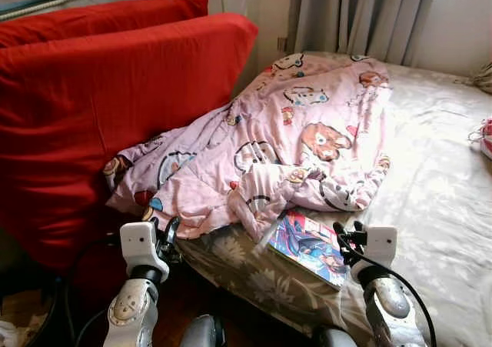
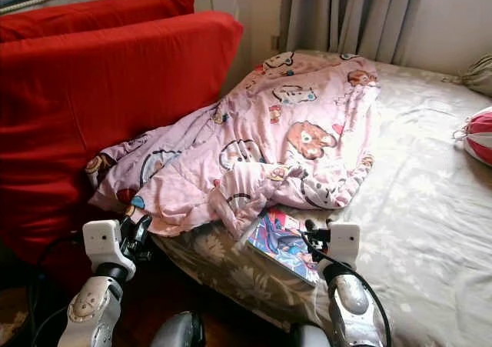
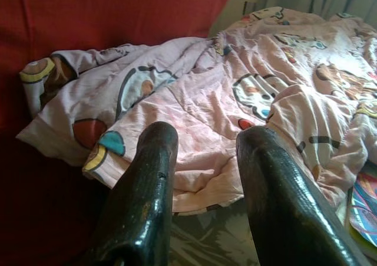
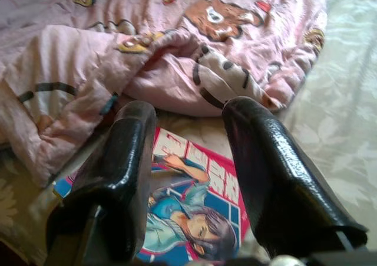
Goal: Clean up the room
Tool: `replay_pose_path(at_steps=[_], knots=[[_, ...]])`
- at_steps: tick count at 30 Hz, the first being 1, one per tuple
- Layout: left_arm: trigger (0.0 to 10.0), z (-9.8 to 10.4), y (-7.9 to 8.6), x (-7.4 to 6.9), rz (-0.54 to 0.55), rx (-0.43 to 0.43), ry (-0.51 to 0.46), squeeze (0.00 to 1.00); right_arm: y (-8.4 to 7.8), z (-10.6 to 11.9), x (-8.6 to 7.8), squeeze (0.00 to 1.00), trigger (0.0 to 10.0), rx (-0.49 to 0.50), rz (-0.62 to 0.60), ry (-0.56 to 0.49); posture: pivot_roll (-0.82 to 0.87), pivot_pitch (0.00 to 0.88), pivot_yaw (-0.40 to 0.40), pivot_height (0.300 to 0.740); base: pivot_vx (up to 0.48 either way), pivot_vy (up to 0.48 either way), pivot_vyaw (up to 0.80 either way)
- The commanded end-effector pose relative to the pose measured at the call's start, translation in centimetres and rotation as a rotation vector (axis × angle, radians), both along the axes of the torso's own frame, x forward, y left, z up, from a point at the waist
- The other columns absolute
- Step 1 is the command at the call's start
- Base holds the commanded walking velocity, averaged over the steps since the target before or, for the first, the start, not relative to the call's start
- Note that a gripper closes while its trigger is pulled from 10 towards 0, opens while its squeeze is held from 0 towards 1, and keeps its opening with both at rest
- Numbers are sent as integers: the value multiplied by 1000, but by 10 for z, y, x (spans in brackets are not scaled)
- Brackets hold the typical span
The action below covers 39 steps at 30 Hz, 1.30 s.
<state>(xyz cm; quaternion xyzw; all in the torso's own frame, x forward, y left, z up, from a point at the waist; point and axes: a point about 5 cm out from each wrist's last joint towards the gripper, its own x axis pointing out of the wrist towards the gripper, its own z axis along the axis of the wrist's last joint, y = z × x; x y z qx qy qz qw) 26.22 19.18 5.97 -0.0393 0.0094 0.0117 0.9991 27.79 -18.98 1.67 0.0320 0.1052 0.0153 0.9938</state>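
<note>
A crumpled pink cartoon-print blanket (image 1: 292, 147) lies across the near corner of the bed (image 1: 438, 208). A comic book (image 1: 311, 247) with a colourful cover rests on the sheet, partly tucked under the blanket's front fold. My left gripper (image 1: 163, 235) hovers at the bed's edge just before the blanket's near hem (image 3: 194, 189), open and empty. My right gripper (image 1: 347, 235) hangs just above the comic book (image 4: 194, 213), open, holding nothing.
Two large red cushions (image 1: 100, 108) stand against the wall at the left, touching the blanket. Grey curtains (image 1: 361, 16) hang behind the bed. A red and white object (image 2: 478, 135) lies at the bed's right edge. Dark floor shows below the bed corner.
</note>
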Motion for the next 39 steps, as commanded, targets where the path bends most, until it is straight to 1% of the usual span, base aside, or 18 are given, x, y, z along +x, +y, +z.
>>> replay_pose_path(at_steps=[1,5,7,9,12,16,19,28,30,31,32,33,35,36,39], knots=[[10000,3,4,0,8,11,-7,0,4,3,6,0,10000,5,4,0,56,0,26,607,0,0,0],[10000,3,5,0,8,16,-3,0,7,4,11,0,10000,5,11,11,60,0,29,607,0,0,0],[10000,3,4,0,6,18,-1,0,8,5,13,0,10000,5,14,12,59,0,29,599,0,0,0],[10000,3,4,-1,3,20,0,0,8,6,13,0,10000,4,9,4,59,0,33,589,0,0,0],[10000,3,4,-1,2,21,0,0,6,5,12,0,10000,7,3,-3,63,0,34,589,0,0,0],[10000,3,5,-2,-2,25,4,0,6,1,12,0,10000,-2,-5,25,70,0,35,589,0,0,0],[10000,4,5,-3,-3,26,4,0,8,-2,12,0,10000,10,-19,54,79,0,36,589,0,0,0],[10000,3,7,-7,-4,33,16,0,18,-9,14,0,10000,15,-8,109,95,25,45,589,0,0,0],[10000,2,7,-8,-7,36,20,0,19,-12,13,0,10000,25,-7,129,102,34,49,589,0,0,0],[10000,2,7,-8,-9,38,20,0,19,-15,12,0,10000,22,-15,156,106,40,51,589,0,0,0],[10000,3,6,-9,-11,40,20,0,18,-18,11,0,10000,41,-36,188,111,50,52,589,0,0,0],[10000,4,6,-9,-12,41,20,0,18,-20,10,0,10000,71,-52,196,113,53,53,589,0,0,0],[10000,5,6,-11,-14,43,18,0,18,-22,8,0,10000,81,-66,213,123,67,56,589,0,0,0],[10000,6,6,-13,-19,46,20,0,17,-25,6,0,10000,102,-87,235,131,76,60,589,0,0,0],[10000,6,6,-17,-25,52,24,0,17,-28,4,0,10000,118,-103,248,138,90,63,589,0,0,0]])
